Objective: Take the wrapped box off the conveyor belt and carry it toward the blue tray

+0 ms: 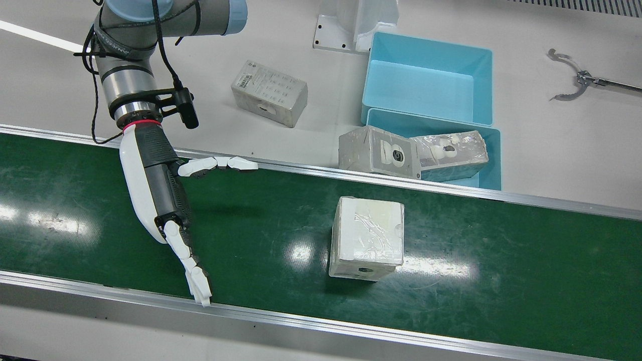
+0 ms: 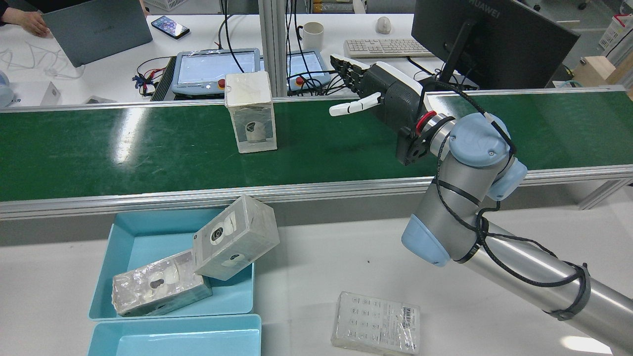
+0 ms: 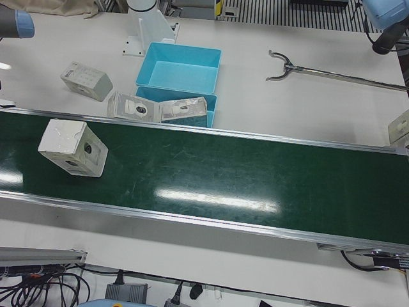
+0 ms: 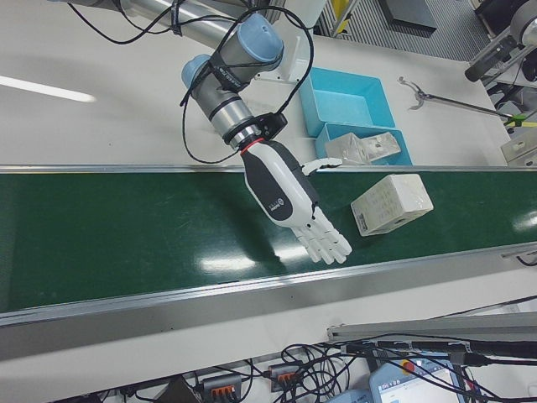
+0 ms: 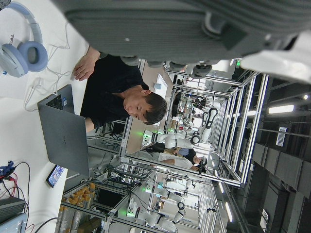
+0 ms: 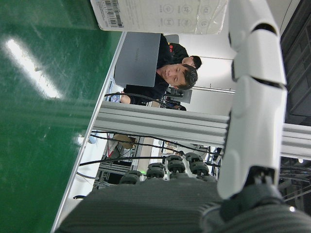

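A wrapped white box (image 1: pixel 367 238) stands on the green conveyor belt (image 1: pixel 501 250), also seen in the rear view as the box (image 2: pixel 250 112) and in the right-front view as the box (image 4: pixel 391 204). My right hand (image 1: pixel 165 200) hovers over the belt, well to the view's left of the box and apart from it. It is open, its fingers (image 1: pixel 198 281) stretched toward the belt's near rail and the thumb pointing at the box. The blue tray (image 1: pixel 494 155) lies just beyond the belt's far rail. My left hand (image 5: pixel 194 29) shows only in its own view, holding nothing.
Two wrapped boxes sit in the near tray, one box (image 1: pixel 378 153) leaning over its rim. A second blue tray (image 1: pixel 426 75) lies behind it. Another wrapped box (image 1: pixel 270 93) lies on the white table, and a metal grabber tool (image 1: pixel 577 80) farther right. People sit beyond the belt.
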